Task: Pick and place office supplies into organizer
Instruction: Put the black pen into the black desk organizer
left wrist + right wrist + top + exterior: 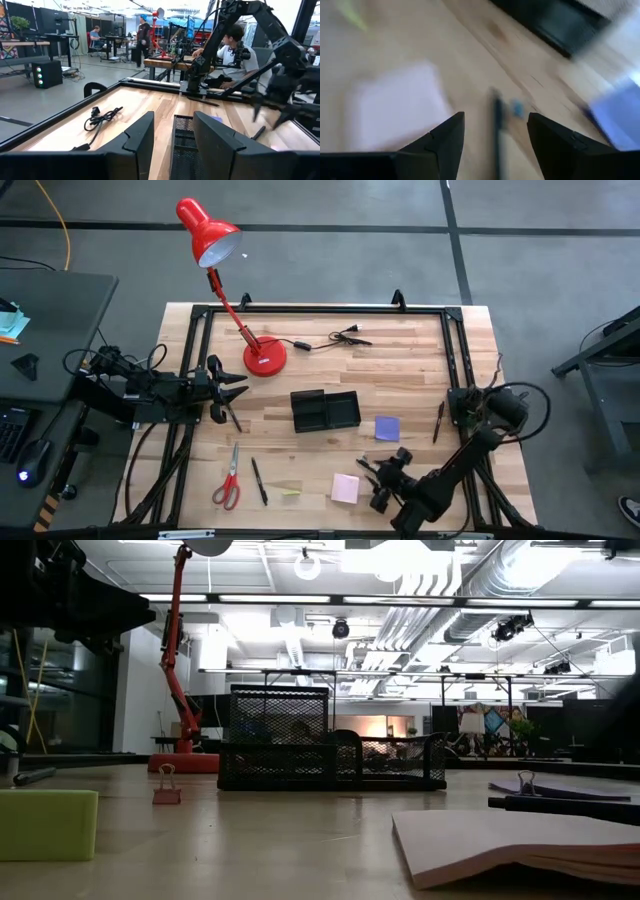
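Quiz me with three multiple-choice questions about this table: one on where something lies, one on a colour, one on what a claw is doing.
1. Where are the scissors?
A. Inside the organizer
B. On the table near its front edge, on the left arm's side
C. Under the lamp's shade

2. What colour is the desk lamp?
A. Red
B. Green
C. White

3. What is the right claw doing?
A. Gripping the purple pad
B. Clamped shut on a pen
C. Open and empty, above a pen beside the pink pad

Answers:
1 B: the scissors lie on bare wood, apart from the organizer.
2 A: shade, stem and base are all red.
3 C: its fingers stand apart, with the pen and pink pad below them.
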Controlling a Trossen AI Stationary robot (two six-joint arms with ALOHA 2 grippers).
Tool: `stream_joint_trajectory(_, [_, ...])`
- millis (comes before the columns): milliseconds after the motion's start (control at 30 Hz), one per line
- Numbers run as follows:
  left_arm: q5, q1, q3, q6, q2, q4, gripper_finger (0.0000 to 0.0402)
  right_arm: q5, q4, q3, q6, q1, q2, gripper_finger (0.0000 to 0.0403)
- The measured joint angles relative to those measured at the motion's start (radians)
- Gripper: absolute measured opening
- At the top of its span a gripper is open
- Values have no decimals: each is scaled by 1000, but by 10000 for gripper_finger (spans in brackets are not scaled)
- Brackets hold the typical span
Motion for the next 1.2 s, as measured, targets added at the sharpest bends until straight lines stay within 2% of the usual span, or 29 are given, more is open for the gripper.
stream_joint_trajectory(333, [0, 0, 0, 0, 0, 0, 127, 16, -22, 0, 77, 4, 64, 209])
stream_joint_trajectory(500, [0, 0, 0, 0, 0, 0, 127, 25, 57, -34, 39, 4, 83, 208])
stream_joint_trajectory(633, [0, 0, 0, 0, 0, 0, 127, 74, 95, -45, -14, 11, 94, 208])
stream_joint_trajectory(833, [0, 0, 0, 0, 0, 0, 127, 98, 141, -65, -14, 12, 98, 208])
stream_joint_trajectory(1033, [0, 0, 0, 0, 0, 0, 127, 207, 236, -110, -19, 28, 102, 208])
stream_joint_trajectory(1200, [0, 0, 0, 0, 0, 0, 127, 190, 269, -145, 37, 31, 101, 208])
